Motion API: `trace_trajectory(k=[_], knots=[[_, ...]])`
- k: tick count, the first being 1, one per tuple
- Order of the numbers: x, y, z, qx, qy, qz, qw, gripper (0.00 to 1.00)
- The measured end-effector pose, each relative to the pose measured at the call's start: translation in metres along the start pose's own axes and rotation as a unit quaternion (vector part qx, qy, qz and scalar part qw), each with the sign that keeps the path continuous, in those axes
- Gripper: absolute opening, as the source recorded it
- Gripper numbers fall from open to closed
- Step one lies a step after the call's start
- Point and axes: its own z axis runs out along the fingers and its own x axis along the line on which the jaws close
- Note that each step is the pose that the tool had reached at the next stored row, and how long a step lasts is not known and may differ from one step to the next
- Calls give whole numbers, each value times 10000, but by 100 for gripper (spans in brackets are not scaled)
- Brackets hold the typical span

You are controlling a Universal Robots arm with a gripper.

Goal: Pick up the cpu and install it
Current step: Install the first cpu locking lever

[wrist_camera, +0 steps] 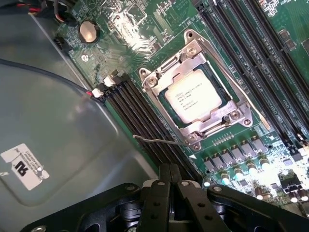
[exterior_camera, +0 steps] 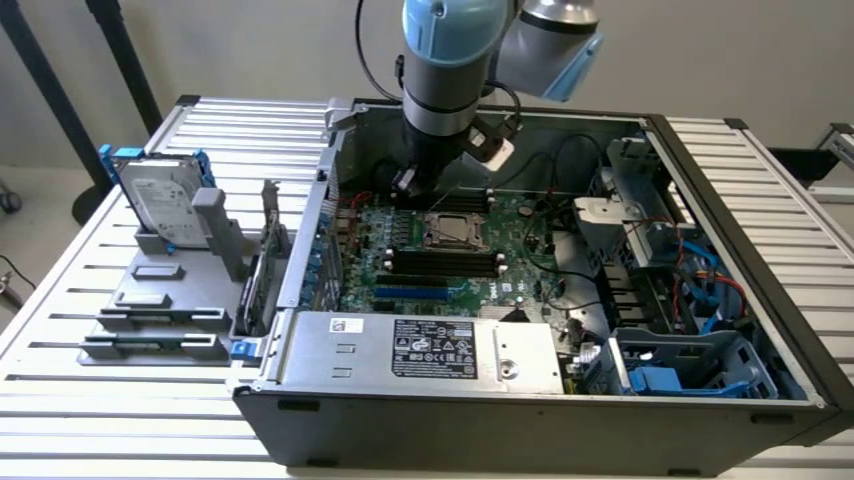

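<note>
The cpu (exterior_camera: pixel 451 229) (wrist_camera: pixel 193 95), a small silvery square with printed text, lies flat in its socket on the green motherboard (exterior_camera: pixel 514 275), with the metal retention frame (wrist_camera: pixel 159 79) around it. A thin wire lever (wrist_camera: pixel 159 141) sticks out sideways from one corner of the socket. My gripper (exterior_camera: pixel 410 184) (wrist_camera: pixel 170 175) hangs inside the open computer case, just behind the socket in the exterior view. Its black fingers (wrist_camera: pixel 163 186) are pressed together with nothing between them, a short way off the cpu and above the black memory slots (wrist_camera: pixel 140 113).
The silver power-supply box (exterior_camera: pixel 427 348) fills the case's front. A hard drive in a blue bracket (exterior_camera: pixel 160 200) stands on a grey rack at the exterior view's left. Drive cages and blue cables (exterior_camera: pixel 667 300) crowd the case's right side. A coin battery (wrist_camera: pixel 88 30) sits on the board.
</note>
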Motion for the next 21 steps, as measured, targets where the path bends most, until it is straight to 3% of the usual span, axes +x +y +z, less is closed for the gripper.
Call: trace_trajectory(k=[5,11,21], knots=[[-24,28,83,-11,-13,0,10000,11],[-30,37,153,-93,-102,-4,9999,11],[-46,53,271,-179,-84,-38,9998,11]])
